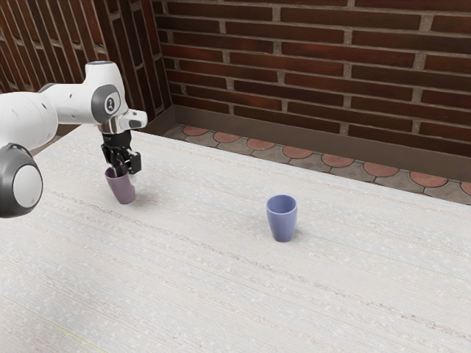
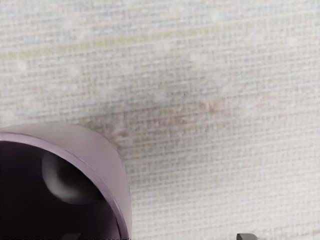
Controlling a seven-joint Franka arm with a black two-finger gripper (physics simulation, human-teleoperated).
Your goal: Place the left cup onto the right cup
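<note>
Mauve cup (image 1: 121, 187) stands on the table (image 1: 221, 294) well apart from the blue cup (image 1: 282, 218), hand (image 1: 122, 168) apart astride its rim; thin-wall pinch risks tipping or slipping it.

Left cup (image 1: 121, 185) on table (image 1: 221, 294), right cup (image 1: 282, 218) well apart, pincer (image 1: 121, 163) over left cup

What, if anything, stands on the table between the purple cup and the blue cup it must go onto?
Nothing visible does. The gripper is at the rim of the purple cup, and only bare table lies between that cup and the blue cup toward the exterior view's right.
</note>
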